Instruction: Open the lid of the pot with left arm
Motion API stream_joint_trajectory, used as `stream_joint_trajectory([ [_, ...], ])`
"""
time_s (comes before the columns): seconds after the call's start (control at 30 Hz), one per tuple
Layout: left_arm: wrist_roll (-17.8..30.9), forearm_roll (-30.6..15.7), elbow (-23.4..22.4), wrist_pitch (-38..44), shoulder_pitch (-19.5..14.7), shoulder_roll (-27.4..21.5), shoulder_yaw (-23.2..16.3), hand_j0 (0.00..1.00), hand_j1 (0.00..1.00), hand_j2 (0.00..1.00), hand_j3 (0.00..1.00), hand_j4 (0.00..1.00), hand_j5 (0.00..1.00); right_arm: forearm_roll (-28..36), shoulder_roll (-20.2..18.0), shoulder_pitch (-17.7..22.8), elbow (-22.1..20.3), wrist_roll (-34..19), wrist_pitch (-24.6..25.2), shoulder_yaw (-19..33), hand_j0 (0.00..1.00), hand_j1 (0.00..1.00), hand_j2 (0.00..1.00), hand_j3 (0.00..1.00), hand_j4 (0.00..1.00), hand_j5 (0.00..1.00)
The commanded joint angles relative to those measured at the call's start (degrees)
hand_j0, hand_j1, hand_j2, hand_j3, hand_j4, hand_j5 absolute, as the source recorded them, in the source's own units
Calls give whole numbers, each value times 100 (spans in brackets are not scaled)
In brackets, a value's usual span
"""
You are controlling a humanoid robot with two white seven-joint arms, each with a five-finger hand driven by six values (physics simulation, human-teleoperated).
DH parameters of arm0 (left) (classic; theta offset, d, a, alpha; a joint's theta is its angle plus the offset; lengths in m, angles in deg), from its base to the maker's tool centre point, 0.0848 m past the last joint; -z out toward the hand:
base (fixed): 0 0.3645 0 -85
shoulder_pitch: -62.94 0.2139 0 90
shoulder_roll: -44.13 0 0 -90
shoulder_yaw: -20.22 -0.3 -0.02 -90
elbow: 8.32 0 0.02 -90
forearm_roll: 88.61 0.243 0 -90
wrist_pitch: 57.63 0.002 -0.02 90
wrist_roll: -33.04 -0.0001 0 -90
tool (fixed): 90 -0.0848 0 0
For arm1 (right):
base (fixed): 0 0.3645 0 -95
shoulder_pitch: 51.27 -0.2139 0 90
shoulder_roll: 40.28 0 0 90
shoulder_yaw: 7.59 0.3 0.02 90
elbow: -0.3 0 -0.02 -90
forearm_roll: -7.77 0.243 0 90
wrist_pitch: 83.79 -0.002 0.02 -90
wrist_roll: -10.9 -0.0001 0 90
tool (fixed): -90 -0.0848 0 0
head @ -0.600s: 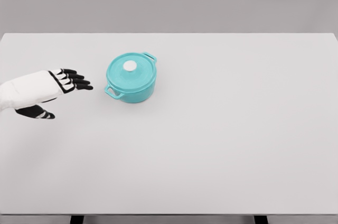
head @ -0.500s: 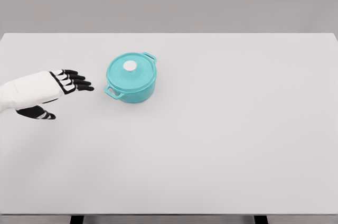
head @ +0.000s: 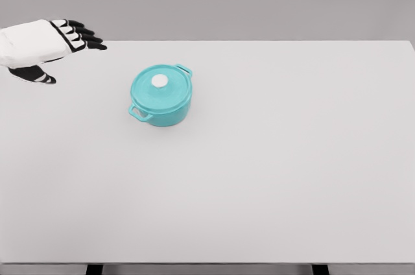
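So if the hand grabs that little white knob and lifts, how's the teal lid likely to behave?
The lid looks rigid, so it should probably rise in one piece. The white knob is small, round and smooth, so fingers may slip. The pot is squat and flat-based, so tipping seems unlikely, though it might slide on the smooth table.

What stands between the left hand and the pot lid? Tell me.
Nothing visible. The left hand, open, is at the upper left; only bare table separates it from the lid, which sits closed on the teal pot.

Pot (head: 161, 98) on table (head: 292, 158) left of centre, lid (head: 160, 85) on it, left robot hand (head: 48, 45) well apart at far left
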Motion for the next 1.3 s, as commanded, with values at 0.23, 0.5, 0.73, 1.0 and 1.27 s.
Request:
stream_joint_trajectory([
  [0.23, 865, -175, -751, 626, -1224, 1723, -2050, 100, 100, 100, 100, 100, 100, 2, -1, 0, 0, -2, -1, 6, 100, 100, 100, 100, 100, 100],
  [0.5, 865, -588, -1789, 890, -1532, 2269, -2199, 100, 100, 100, 100, 100, 100, 2, -1, 0, 0, -2, -1, -2, 100, 100, 100, 100, 100, 100],
  [0.73, 865, -570, -1815, 899, -1602, 2365, -2305, 87, 87, 87, 87, 87, 87, 2, -1, 0, 0, -2, -1, -2, 100, 100, 100, 100, 100, 100],
  [1.0, 865, -570, -1903, 917, -1708, 2374, -2516, 87, 87, 87, 87, 87, 87, 2, -1, 0, 0, -2, -1, -2, 100, 100, 100, 100, 100, 100],
  [1.27, 865, -553, -1912, 996, -1743, 2374, -2709, 81, 81, 81, 81, 81, 81, 2, -1, 0, 0, -2, -1, -2, 100, 100, 100, 100, 100, 100],
])
